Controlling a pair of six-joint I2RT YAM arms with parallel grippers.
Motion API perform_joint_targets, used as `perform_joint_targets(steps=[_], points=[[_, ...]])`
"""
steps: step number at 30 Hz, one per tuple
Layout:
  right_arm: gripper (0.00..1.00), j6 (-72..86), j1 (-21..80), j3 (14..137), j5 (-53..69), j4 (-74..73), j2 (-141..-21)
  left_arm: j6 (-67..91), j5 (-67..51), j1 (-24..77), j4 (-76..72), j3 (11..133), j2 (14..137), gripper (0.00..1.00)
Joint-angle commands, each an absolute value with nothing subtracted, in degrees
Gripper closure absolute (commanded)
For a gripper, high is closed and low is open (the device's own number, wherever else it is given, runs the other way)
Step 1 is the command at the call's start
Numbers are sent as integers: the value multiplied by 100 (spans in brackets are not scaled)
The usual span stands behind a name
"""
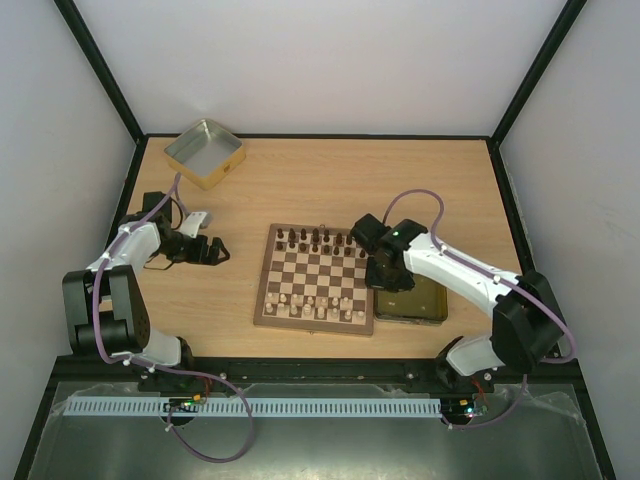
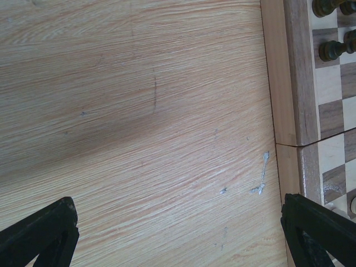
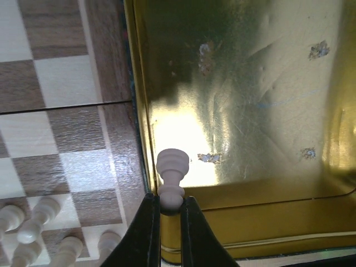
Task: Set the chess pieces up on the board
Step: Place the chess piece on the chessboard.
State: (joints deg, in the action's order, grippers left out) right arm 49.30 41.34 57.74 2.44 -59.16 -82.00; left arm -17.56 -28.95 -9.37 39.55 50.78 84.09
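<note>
Pinches a cream chess piece (image 3: 172, 172) by its head in the right gripper (image 3: 169, 210), over the gold tin tray (image 3: 250, 83) just right of the board (image 3: 55, 139). Points its base away from the fingers, long axis along them. Spreads the left gripper (image 2: 177, 214) wide over the wooden table (image 2: 139, 111) left of the board. Shows dark pieces (image 1: 315, 238) on the board's far rows, cream pieces (image 1: 315, 303) on its near rows, a second tin (image 1: 205, 152) far-left of the board, white walls (image 1: 330, 60) around.

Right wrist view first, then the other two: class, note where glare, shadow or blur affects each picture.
Right wrist view: glare blooms on the tin tray behind the cream piece pinched by the right end effector, itself a black silhouette. Left wrist view: a broad soft shadow crosses the table; the dark pieces look slightly blurred. Top external view: even light, faint shadows.
</note>
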Motion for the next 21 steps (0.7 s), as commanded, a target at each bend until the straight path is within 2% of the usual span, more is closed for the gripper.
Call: perform_joint_targets(steps=[1, 10, 21], points=[[98, 4976, 4239, 6157, 36, -6314, -8029, -1802, -2972, -975, 4052, 5212, 8314, 1], [98, 5131, 4975, 6105, 597, -5935, -8367, -1806, -2970, -973, 4052, 5215, 8310, 1], [97, 5117, 5072, 5712, 915, -5456, -8623, -1793, -2961, -976, 4052, 5213, 8335, 1]])
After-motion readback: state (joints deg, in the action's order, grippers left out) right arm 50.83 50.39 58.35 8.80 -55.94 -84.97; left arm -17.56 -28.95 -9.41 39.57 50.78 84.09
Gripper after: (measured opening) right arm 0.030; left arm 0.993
